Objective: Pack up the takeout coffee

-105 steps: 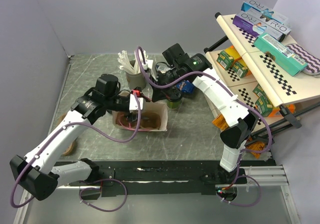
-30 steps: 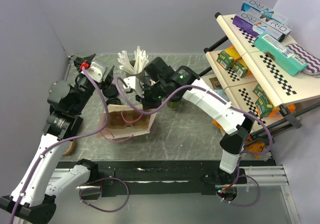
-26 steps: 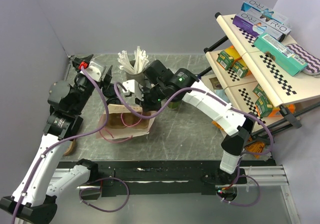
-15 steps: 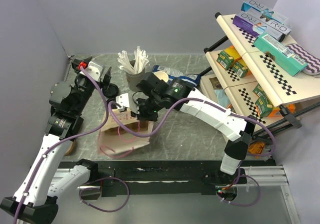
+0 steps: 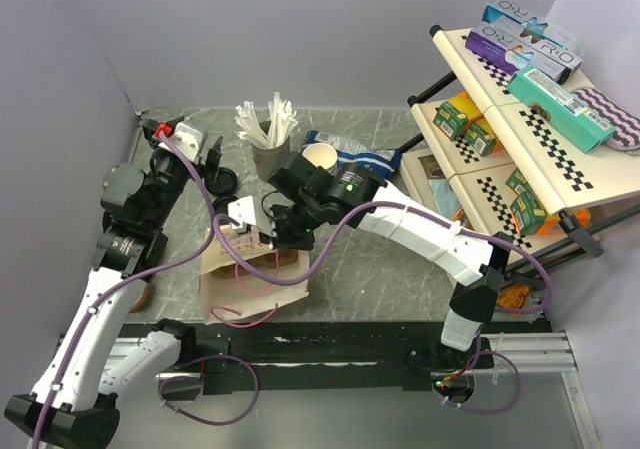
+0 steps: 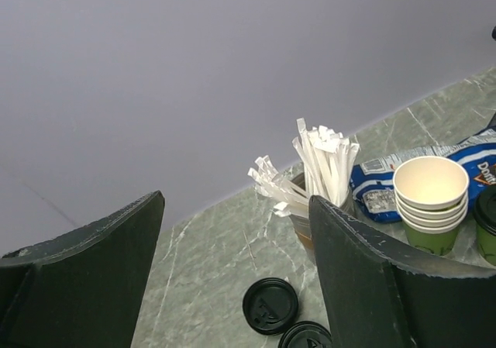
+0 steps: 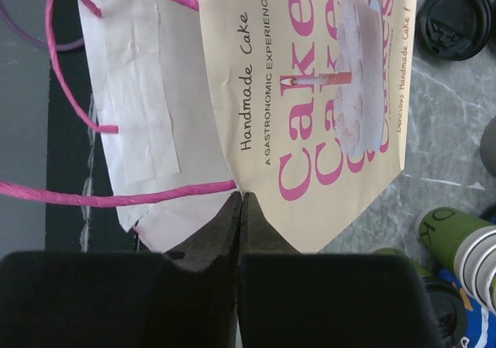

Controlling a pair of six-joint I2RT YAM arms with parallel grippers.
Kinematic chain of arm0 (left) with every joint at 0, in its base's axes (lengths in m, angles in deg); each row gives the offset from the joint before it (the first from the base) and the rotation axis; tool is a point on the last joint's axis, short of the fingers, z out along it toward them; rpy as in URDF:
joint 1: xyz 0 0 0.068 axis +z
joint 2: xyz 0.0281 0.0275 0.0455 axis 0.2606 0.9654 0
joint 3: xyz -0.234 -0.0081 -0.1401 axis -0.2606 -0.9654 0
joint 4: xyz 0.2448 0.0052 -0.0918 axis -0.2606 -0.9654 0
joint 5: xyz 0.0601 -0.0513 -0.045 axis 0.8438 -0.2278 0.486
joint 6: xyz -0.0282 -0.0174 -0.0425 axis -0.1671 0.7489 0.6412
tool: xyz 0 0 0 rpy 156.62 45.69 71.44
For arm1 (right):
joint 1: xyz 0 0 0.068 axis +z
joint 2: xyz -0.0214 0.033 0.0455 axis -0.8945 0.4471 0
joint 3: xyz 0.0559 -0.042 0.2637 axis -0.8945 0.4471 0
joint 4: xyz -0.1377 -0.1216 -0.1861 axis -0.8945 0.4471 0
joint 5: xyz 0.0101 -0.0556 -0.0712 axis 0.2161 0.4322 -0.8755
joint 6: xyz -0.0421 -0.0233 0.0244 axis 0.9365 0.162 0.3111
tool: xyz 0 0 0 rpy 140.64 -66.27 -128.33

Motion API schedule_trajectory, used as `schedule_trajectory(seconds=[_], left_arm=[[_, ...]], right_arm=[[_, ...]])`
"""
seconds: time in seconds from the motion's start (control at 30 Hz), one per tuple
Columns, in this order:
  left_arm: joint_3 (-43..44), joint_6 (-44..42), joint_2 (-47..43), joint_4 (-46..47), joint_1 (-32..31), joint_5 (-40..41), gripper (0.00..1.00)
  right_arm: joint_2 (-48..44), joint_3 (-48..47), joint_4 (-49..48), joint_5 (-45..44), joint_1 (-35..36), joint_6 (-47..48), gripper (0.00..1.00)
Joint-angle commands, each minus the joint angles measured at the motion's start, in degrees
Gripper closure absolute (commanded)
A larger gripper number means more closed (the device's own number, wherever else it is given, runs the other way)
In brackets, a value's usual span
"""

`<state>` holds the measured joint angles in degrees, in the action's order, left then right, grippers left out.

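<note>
My right end effector [image 7: 241, 202] is closed tight on the edge of the paper bag [image 7: 310, 92]. The bag's side with the pink "Cakes" print faces the wrist camera, and its pink handles hang loose. My left end effector [image 6: 236, 201] is raised above the desk [image 5: 360, 284], fingers wide apart and holding nothing. The coffee [image 6: 487, 228] stands on the desk just beside the stack of cups [image 6: 430, 201] — outside the bag. Two loose lids [image 6: 270, 305] lie near the cup of straws [image 6: 318, 170].
</note>
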<state>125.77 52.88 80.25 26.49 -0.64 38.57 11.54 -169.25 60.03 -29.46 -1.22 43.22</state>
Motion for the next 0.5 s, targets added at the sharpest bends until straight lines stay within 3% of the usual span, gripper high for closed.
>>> schedule_trajectory(seconds=[0.0,0.17,0.3,0.37,0.47], left_arm=[[5.5,1.8,0.0,-4.1,0.9,-2.9,0.19],[13.1,-6.2,-0.7,-19.2,1.3,-21.2,0.19],[24.0,-13.8,1.4,-39.3,1.2,-35.0,0.18],[27.5,-20.8,4.6,-54.2,1.3,-42.4,0.18],[30.2,-24.2,8.5,-66.6,1.3,-47.8,0.19]], right_arm=[[0.0,-5.3,4.2,1.8,-2.2,0.4,1.00],[5.1,-15.3,8.5,6.9,-7.3,-1.3,1.00],[11.4,-22.8,10.9,12.1,-12.6,-1.8,1.00],[13.8,-25.6,12.9,14.2,-13.4,-0.5,1.00],[14.6,-23.7,12.8,15.6,-13.9,1.5,1.00]])
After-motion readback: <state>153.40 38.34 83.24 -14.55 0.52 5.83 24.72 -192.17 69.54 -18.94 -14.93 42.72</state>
